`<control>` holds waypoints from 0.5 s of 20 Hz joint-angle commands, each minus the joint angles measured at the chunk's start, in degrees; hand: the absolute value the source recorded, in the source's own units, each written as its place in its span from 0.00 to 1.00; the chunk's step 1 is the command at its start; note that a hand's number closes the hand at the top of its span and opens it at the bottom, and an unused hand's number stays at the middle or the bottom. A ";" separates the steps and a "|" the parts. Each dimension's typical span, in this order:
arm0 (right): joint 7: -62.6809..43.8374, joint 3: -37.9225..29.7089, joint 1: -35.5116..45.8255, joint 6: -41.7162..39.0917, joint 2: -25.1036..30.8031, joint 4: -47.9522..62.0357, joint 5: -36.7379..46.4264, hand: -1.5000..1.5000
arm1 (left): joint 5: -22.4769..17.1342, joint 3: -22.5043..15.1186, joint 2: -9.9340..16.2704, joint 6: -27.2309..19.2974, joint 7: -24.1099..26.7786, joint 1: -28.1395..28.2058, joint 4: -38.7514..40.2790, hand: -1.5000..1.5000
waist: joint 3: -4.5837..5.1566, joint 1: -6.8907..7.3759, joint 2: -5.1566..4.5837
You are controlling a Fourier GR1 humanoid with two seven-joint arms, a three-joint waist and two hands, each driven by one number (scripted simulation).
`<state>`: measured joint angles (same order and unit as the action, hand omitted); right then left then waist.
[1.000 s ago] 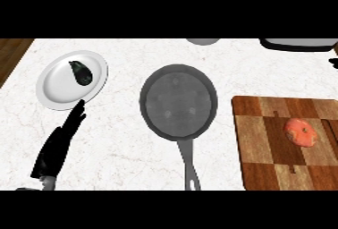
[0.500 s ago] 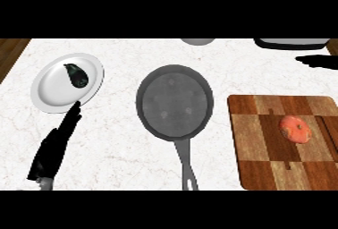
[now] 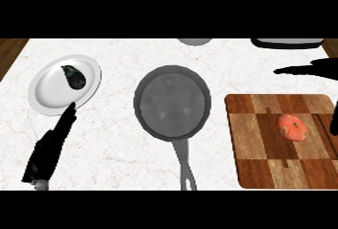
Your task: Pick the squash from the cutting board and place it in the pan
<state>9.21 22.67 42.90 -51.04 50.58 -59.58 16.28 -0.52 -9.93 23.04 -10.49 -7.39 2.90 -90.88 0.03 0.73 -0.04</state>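
Note:
The squash (image 3: 292, 127), a pale orange lump, lies on the right half of the wooden cutting board (image 3: 257, 156). Left of the board stands the grey pan (image 3: 173, 102), nothing in it, its handle pointing toward me. My right hand (image 3: 309, 68) comes in from the right edge, beyond the board's far side, its fingers straight and pointing left; it is apart from the squash and holds nothing. My left hand (image 3: 51, 145) rests open at the lower left, fingers stretched toward a plate.
A white plate (image 3: 48, 91) with a dark eggplant (image 3: 74, 77) sits at the far left. A grey bowl (image 3: 195, 41) and a dark dish (image 3: 287, 43) stand at the counter's back edge. The counter's wooden edge (image 3: 10, 53) shows at the upper left.
My right hand has come further in from the right edge, above the board's far side. The left hand, squash and pan keep their places.

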 commanded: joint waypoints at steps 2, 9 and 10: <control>-2.45 2.40 -0.56 -5.70 -0.15 -4.24 3.59 0.00 | 2.18 -0.66 -1.78 -0.97 0.41 1.34 0.06 0.50 | 0.00 -0.42 0.09; -3.29 1.33 -0.67 -8.31 -3.52 -4.86 7.14 0.00 | 2.11 1.61 -1.22 1.40 -3.08 0.99 -2.39 0.50 | -0.02 -0.26 0.05; 0.25 2.40 -4.60 -4.24 -2.70 -5.32 9.19 0.00 | -0.55 3.80 0.22 3.89 -4.83 -0.74 -3.23 0.50 | -0.04 -0.41 0.03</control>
<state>6.40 24.78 40.09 -53.19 48.46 -64.34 23.12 0.40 -8.15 22.34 -8.74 -8.68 4.04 -92.54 0.01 0.43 0.00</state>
